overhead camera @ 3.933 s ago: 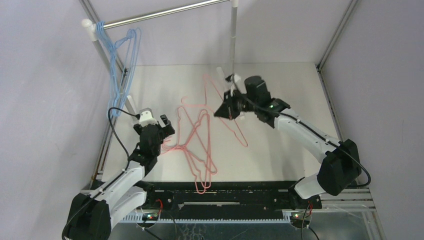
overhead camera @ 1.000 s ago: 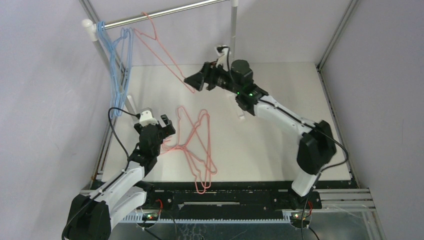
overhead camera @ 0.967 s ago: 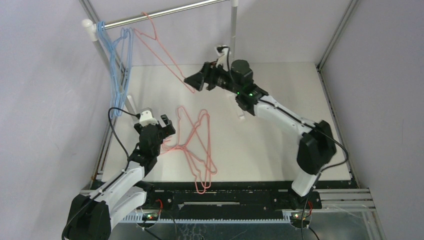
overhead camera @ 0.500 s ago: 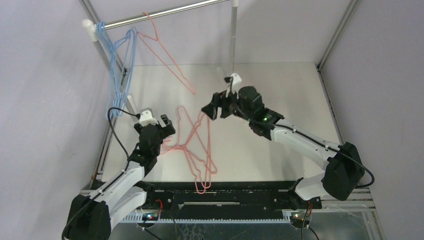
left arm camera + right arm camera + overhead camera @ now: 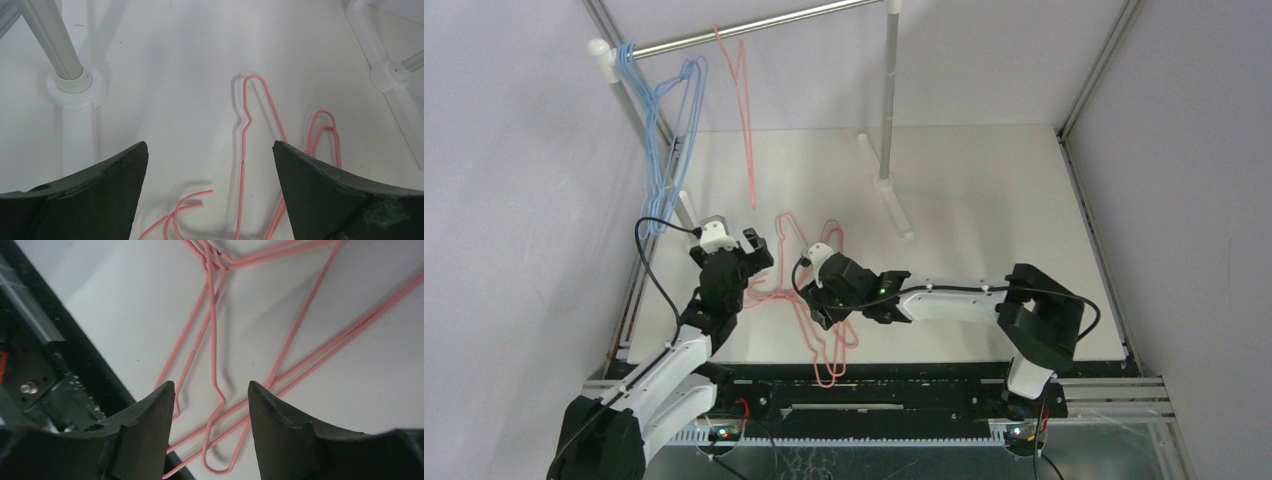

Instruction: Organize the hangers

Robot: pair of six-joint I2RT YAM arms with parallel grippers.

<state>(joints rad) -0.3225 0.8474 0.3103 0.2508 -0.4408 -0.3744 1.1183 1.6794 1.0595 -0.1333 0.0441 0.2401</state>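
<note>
- Currently the step looks like picking the next hanger: right gripper (image 5: 820, 300) sits low, jaws spread, nothing held.
- Directly under and between its fingers lies the tangle of thin pink-red wire hangers (image 5: 213, 340), flat on the white table (image 5: 984, 200); one wire runs straight through the gap, others cross just beside each finger.
- Left gripper (image 5: 746, 250) is also released and empty, hovering with the pink hooks below and ahead of its fingertips.
- Far above and beyond both grippers, one pink-red hanger (image 5: 746, 110) hangs off the silver metal rail (image 5: 794, 17), with the light blue wire hangers (image 5: 689, 75) bunched near the rail's end.
- Rough progress: blues up, one pink up, several pinks left on the table.
- Next move, my guess: drop, pinch a single wire, lift clear of the tangle, carry up to the rail.
- Risk: wires overlap, so a neighbour may drag along.
- Edges: black front frame (image 5: 30, 365) is close on one side of the right fingers, little room there.
- Left gripper is near the right one, across the pile; white post foot (image 5: 75, 85) is ahead of the left fingers.
- Open table lies beyond the right gripper, away from the frame.
</note>
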